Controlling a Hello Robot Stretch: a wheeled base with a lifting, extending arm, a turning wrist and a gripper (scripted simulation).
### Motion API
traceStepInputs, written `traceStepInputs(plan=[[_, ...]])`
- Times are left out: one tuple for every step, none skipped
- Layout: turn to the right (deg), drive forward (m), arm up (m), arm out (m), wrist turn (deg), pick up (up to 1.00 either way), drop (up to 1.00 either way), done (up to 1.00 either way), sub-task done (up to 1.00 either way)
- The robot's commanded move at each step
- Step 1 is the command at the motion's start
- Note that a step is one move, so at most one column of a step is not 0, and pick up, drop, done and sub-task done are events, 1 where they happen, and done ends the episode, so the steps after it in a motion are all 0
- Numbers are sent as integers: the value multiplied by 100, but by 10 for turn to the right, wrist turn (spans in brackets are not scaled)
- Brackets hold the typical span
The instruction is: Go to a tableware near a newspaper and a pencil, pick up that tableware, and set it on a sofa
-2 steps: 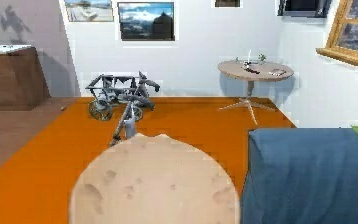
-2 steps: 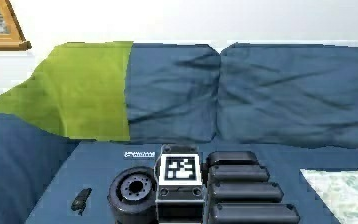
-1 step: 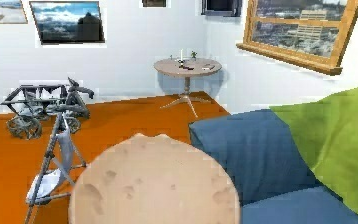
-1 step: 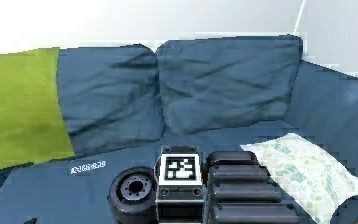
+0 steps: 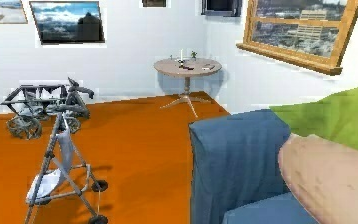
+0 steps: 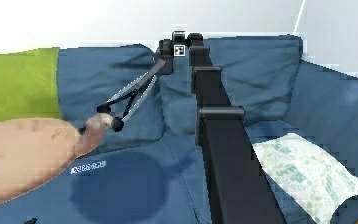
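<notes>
Nearest the lens: dark arm, running up the arm side view over the blue sofa.

Task thing: large tan object, narrow at one end. I take it for the tableware, on judgement only. It lies at the far end of the gripper, toward the view's lower left, with its narrow end in the jaws.
- Contact with cushion or seat: cannot tell.
- Long axis: from the lower left up to the jaws.
- Grip state, and whether anything is held: closed on the narrow end of the tan object, holding it.

Judgement: placing step. What matters is whether the object rests on the seat or hangs clear.

Outward: green cushion beyond the tan object, patterned cushion at the right. Containers: none seen. Forward view: round table bearing small items, well apart across the orange floor.
</notes>
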Motion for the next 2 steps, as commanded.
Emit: traceStepInputs(plan=[[0, 0, 0, 0, 450, 0, 0, 0, 0], [0, 0, 0, 0, 450, 0, 0, 0, 0]])
